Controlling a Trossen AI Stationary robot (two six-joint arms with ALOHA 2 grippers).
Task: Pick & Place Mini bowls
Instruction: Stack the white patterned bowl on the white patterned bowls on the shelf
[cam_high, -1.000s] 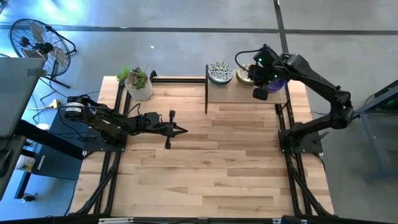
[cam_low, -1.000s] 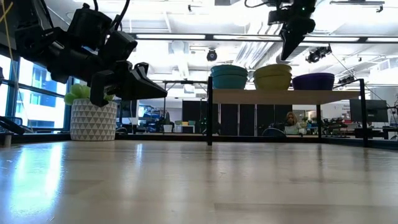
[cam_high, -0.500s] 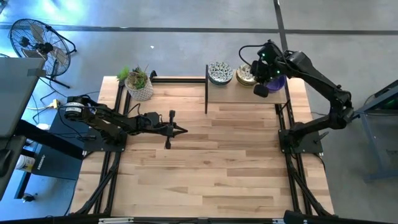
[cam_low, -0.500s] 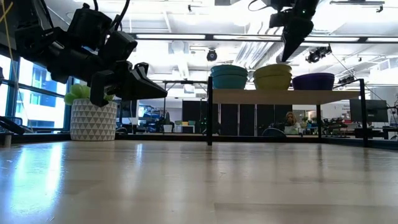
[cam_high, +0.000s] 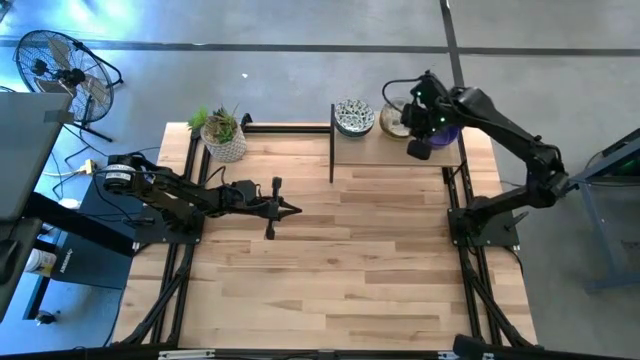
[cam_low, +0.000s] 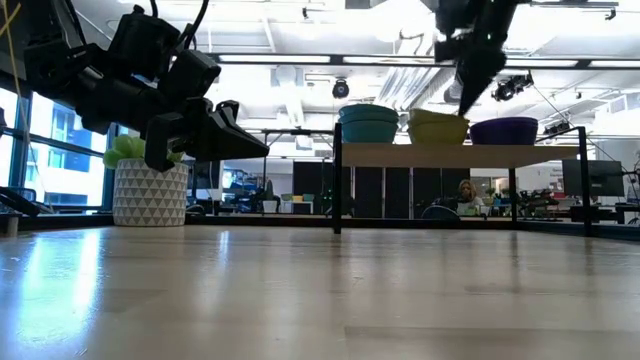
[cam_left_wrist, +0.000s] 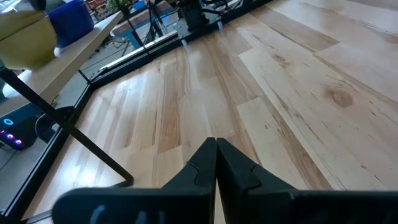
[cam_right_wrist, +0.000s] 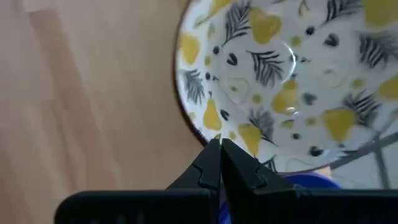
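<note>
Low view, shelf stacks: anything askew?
Yes. The top yellow-patterned bowl of the middle stack looks tilted, not level like the teal stack beside it. The right gripper is shut with its tips at that bowl's rim.

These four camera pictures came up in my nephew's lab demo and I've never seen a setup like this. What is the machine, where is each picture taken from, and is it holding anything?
It is a robot with two dark arms mounted at a wooden table. One picture looks straight down from above, one looks level across the tabletop, and two come from cameras on the arms' wrists.

The left gripper hangs shut over the bare wood, waiting; its closed fingers show in its own wrist picture.

The right gripper is at the small raised shelf at the table's far edge, where three stacks of mini bowls stand. Its fingers are pinched on the rim of the yellow pear-patterned bowl, the middle stack's top one. Beside it are a dark-speckled stack and a purple stack. A potted plant stands at the far left corner.
</note>
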